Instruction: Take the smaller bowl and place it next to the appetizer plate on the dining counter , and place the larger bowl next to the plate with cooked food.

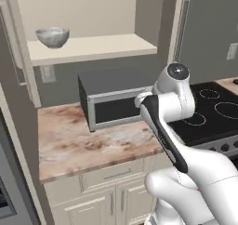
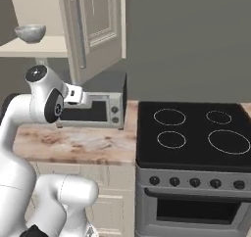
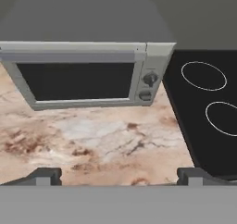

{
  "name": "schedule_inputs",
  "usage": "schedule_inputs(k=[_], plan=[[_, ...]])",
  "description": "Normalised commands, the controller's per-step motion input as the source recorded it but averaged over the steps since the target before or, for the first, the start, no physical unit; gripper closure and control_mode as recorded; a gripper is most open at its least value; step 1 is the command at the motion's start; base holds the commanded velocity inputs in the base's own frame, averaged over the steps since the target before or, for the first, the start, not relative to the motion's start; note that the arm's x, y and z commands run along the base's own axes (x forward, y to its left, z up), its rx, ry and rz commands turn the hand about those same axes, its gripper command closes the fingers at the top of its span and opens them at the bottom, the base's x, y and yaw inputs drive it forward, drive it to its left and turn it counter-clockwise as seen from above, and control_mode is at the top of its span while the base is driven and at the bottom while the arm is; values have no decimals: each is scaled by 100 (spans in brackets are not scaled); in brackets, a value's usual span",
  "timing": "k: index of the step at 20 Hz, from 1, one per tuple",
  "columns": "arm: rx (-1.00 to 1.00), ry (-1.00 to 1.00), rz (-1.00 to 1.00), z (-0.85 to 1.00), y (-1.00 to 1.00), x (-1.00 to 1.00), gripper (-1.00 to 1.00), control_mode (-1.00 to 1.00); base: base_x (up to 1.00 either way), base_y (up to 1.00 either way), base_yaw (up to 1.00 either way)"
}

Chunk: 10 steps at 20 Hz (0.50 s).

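In the left base view the arm (image 1: 162,126) hides the right end of the microwave (image 1: 111,105), and the stove (image 1: 218,108) runs off the right edge. In the hand view the microwave's left end is cut off. The smaller bowl (image 2: 30,33) is too small to show its pattern.

Even, soft rendered light, mid-bright — no glare. Faint shadow under shelf (image 1: 93,49) and behind microwave (image 3: 83,75). Pics low-res, edges slightly soft; marble counter (image 3: 102,140) texture blurry close up — no edge distortion.
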Motion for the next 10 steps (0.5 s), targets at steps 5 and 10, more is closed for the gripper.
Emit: schedule_inputs(k=[5, 10], plan=[[0, 0, 0, 0, 0, 0, -100, 100, 42, 94, 0], [0, 0, 0, 0, 0, 0, -100, 100, 96, 26, 11]])
